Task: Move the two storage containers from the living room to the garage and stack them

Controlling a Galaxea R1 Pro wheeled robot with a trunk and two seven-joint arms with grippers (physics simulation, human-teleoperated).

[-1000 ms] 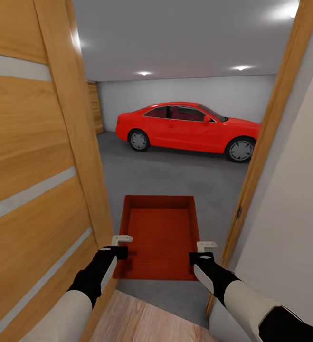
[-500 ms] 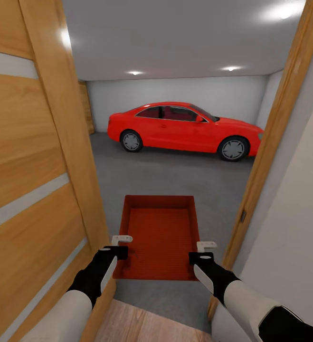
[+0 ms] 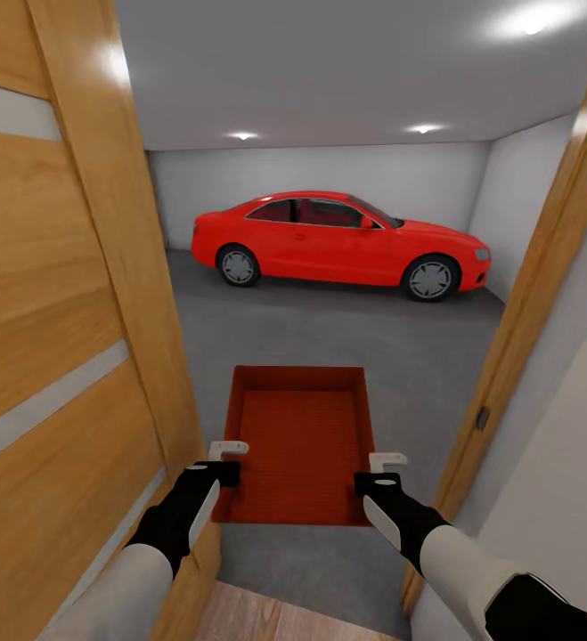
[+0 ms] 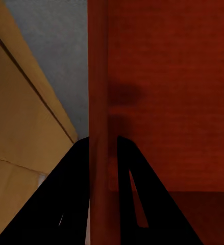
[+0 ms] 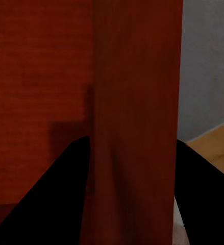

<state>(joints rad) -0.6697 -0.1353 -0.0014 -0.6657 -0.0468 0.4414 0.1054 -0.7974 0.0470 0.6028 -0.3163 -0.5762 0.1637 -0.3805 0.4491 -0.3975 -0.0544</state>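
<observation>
One red-orange storage container [image 3: 297, 445] hangs level in front of me, carried between both arms over the garage's dark grey concrete floor [image 3: 329, 329]. My left gripper [image 3: 226, 463] is shut on its left wall, and the left wrist view shows the fingers [image 4: 76, 173] straddling that wall [image 4: 99, 76]. On the opposite side, my right gripper [image 3: 378, 472] is shut on the right wall. In the right wrist view that wall [image 5: 134, 76] runs between the dark fingers [image 5: 66, 178]. The bin is empty inside.
I stand in a doorway: an open orange-brown wooden door [image 3: 61, 312] close on the left, the door frame [image 3: 525, 312] and a white wall on the right. A red car [image 3: 338, 236] is parked across the garage's far side. Light wood-plank floor [image 3: 257, 623] lies beneath me.
The whole view has advanced through the doorway, so more of the garage's right wall and less wood flooring show. Both grippers keep the same hold on the container.
</observation>
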